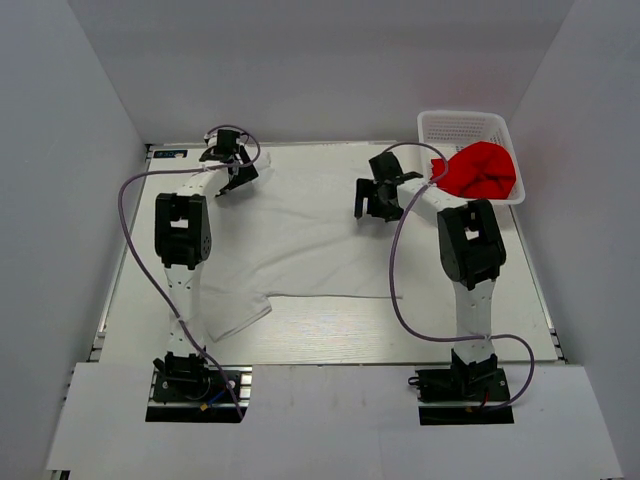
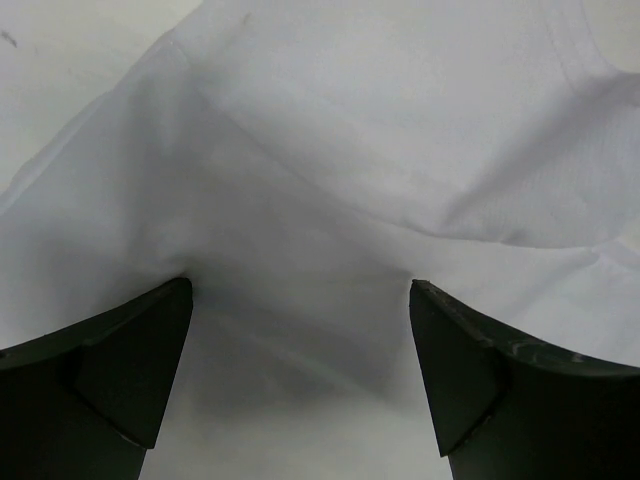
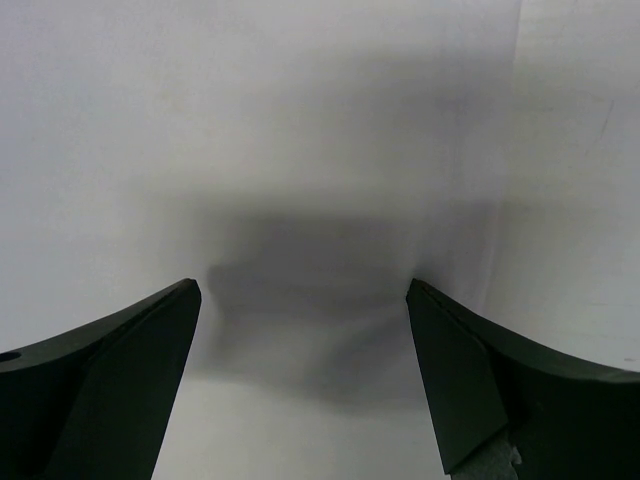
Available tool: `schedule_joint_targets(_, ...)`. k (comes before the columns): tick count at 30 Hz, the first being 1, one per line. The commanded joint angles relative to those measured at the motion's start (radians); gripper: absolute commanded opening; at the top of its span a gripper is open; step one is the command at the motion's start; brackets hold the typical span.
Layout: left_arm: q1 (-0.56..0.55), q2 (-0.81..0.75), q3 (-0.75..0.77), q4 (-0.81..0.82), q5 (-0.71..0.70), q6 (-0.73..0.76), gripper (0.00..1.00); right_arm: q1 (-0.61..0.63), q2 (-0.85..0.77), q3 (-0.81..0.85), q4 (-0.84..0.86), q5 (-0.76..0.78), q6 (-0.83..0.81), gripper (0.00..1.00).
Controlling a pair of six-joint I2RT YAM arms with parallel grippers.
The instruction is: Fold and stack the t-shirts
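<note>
left tool (image 1: 238, 178): jaws wide | right tool (image 1: 372, 208): jaws wide

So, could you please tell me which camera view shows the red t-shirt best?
The top external view: the red t-shirt lies bunched in the white lattice basket at the far right. Neither wrist view shows any of it; both look down on white surfaces only.

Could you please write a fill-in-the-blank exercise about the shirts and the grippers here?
1. The red shirt lies in the ____.
2. The white shirt is spread on the ____.
3. The left gripper and the right gripper both have their jaws ____.
Missing words: basket, table, open.
</note>
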Motion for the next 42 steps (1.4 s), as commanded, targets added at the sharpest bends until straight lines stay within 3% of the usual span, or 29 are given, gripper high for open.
schedule_joint_targets(1, 0.031, 0.072, 0.062, -0.066, 0.082, 0.01, 1.0, -0.031, 0.088, 0.06, -0.071, 0.029, 0.019, 0.9)
schedule_joint_targets(11, 0.031, 0.175, 0.271, -0.032, 0.266, 0.038, 1.0, -0.066, 0.217, 0.336, -0.14, 0.048, -0.026, 0.9)
schedule_joint_targets(18, 0.031, -0.002, 0.225, 0.014, 0.327, 0.058, 1.0, -0.052, 0.099, 0.358, -0.107, 0.015, -0.095, 0.9)
schedule_joint_targets(24, 0.021, -0.348, -0.089, -0.017, 0.217, 0.046, 1.0, -0.006, -0.127, 0.088, 0.054, -0.011, -0.11, 0.9)
schedule_joint_targets(27, 0.011, -0.563, -0.453, -0.04, 0.223, -0.053, 1.0, 0.029, -0.264, -0.099, 0.148, 0.023, -0.075, 0.9)
schedule_joint_targets(33, 0.002, -0.889, -0.932, -0.133, 0.216, -0.195, 1.0, 0.038, -0.436, -0.425, 0.281, 0.058, 0.099, 0.9)
schedule_joint_targets(39, 0.002, -1.196, -1.242, -0.228, 0.248, -0.313, 1.0, 0.032, -0.565, -0.561, 0.315, 0.156, 0.192, 0.9)
schedule_joint_targets(42, 0.002, -1.32, -1.321, -0.268, 0.257, -0.338, 1.0, 0.034, -0.579, -0.57, 0.303, 0.16, 0.197, 0.9)
